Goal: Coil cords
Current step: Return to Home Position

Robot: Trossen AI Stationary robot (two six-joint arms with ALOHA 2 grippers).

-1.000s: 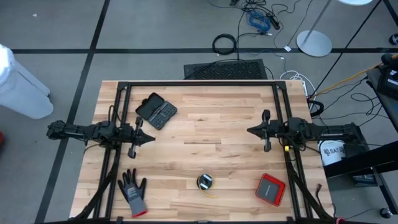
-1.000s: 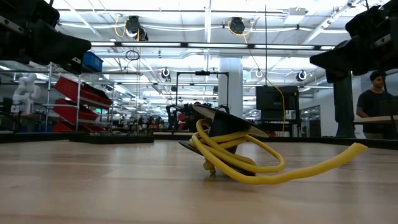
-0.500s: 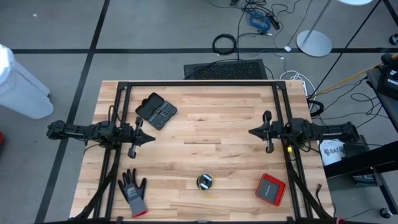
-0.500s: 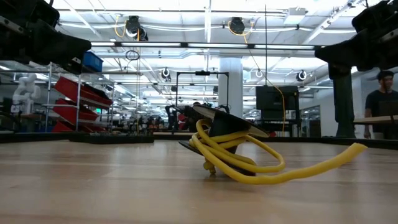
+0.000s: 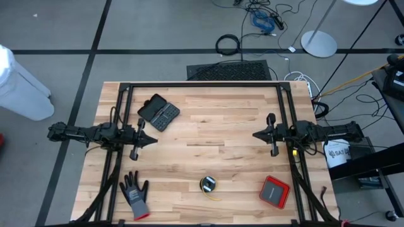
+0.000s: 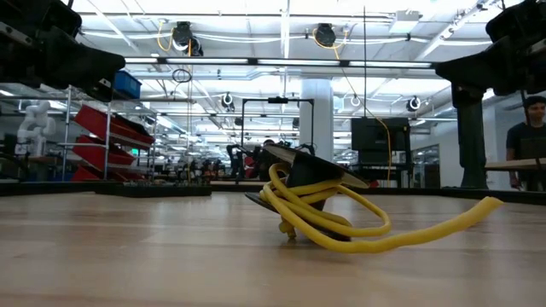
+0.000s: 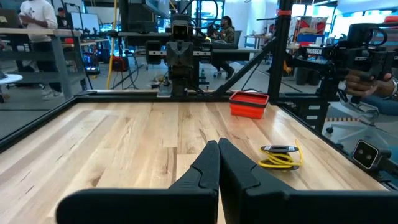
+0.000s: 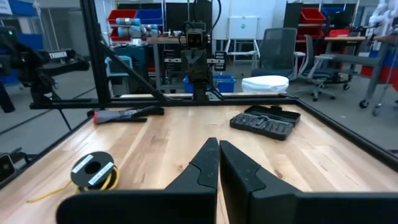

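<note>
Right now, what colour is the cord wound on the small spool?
Yellow. The cord shows best in the low view.

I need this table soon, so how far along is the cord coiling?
Mostly done: the yellow cord sits wound around its black spool on the table, with a loose tail trailing on the wood. Nothing is in hand: the left gripper and right gripper are shut and empty at opposite sides. Left, perhaps: tucking that tail.
</note>
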